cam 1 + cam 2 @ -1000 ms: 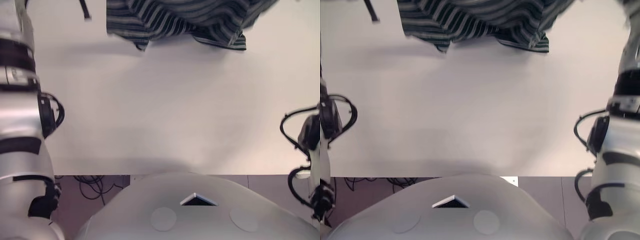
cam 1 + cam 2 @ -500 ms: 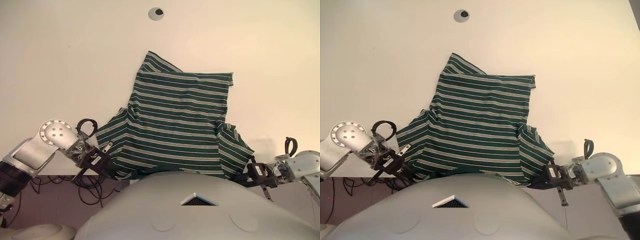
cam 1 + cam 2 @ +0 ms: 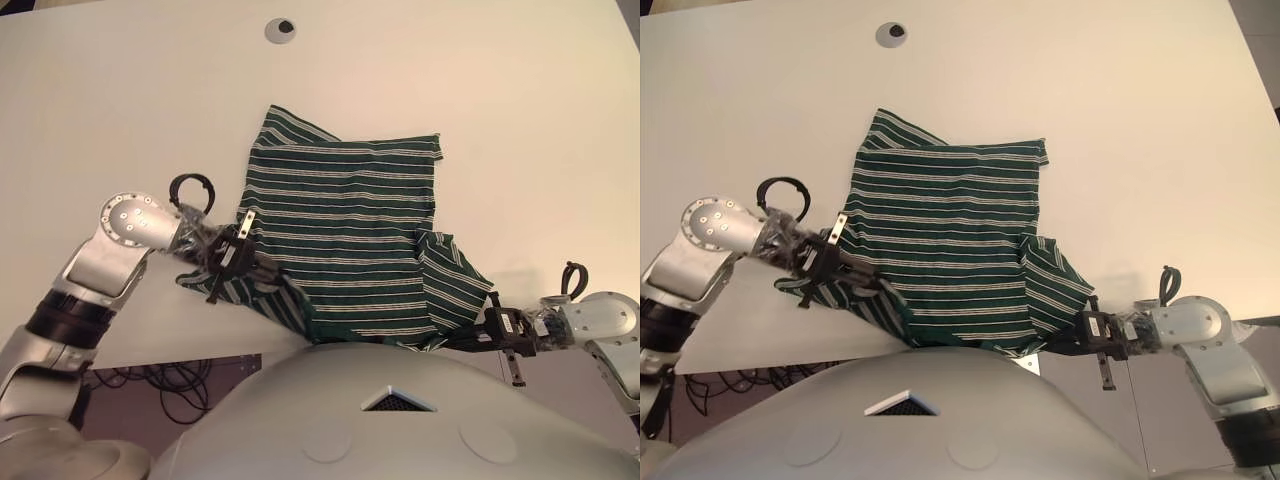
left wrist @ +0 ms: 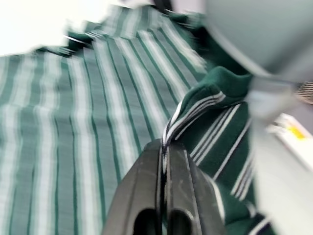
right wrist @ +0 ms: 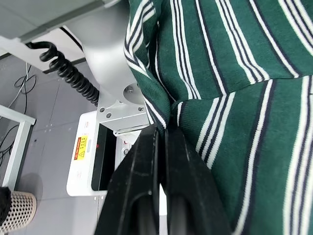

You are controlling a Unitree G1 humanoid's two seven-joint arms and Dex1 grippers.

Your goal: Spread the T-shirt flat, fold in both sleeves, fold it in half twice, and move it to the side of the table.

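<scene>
At the table's (image 3: 120,130) front edge, the right gripper (image 3: 470,339) clamps shut on a corner of the striped T-shirt (image 3: 345,225). The left gripper (image 3: 262,268), slightly farther in, pinches the opposite edge. Beyond both, the shirt lies mostly flat. Spreading appears under way; flattening it likely calls for drawing the corners apart.

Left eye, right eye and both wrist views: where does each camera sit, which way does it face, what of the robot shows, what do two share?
Left eye view: head, facing forward and down at the T-shirt on the table; both arms show.
Right eye view: head, same scene, both arms.
Left wrist view: left wrist, along the left gripper, shut on the shirt.
Right wrist view: right wrist, along the right gripper, shut on the shirt's edge.
Shared: each wrist view shows clamped striped cloth.
</scene>
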